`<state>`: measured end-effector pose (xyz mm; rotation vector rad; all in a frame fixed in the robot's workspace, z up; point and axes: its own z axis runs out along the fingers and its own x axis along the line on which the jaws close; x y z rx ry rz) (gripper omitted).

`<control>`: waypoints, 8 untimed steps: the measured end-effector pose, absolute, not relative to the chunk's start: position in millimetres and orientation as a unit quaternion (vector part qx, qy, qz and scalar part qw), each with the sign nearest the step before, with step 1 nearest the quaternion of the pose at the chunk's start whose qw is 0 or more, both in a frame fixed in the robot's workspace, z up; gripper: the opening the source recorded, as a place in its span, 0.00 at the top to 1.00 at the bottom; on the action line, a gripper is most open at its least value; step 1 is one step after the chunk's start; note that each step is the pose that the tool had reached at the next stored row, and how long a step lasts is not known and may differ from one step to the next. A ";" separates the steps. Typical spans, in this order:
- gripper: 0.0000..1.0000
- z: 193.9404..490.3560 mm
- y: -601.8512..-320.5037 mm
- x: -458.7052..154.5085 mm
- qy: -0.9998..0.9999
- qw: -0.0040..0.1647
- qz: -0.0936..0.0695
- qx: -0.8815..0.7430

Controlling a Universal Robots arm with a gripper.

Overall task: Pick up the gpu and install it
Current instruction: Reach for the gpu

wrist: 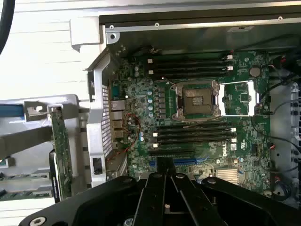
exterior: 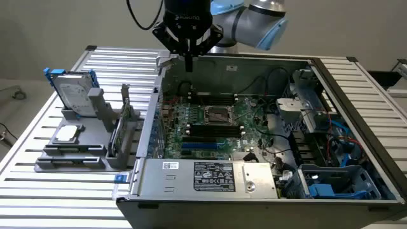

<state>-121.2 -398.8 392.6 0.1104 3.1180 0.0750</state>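
While one gpu (exterior: 119,131) stands in its holder (exterior: 70,160), the fingers (exterior: 188,62) meet, holding nothing.

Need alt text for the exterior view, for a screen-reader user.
A robot arm hangs above the far edge of an open computer case, jaws shut and empty. On the exterior view's left, a grey rack on the slatted table holds the green graphics card upright, next to a hard drive with blue rails.

The gpu (wrist: 61,150) is green circuit board with a bare metal bracket; the table (exterior: 38,191) is ribbed metal; the gripper (exterior: 188,66) is matt black.
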 end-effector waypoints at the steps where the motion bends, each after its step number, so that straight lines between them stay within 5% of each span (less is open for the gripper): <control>1: 0.89 392.6 -398.8 -121.2 0.999 0.010 0.024 0.035; 8: 0.89 392.6 -398.8 -121.2 0.999 0.010 0.024 0.035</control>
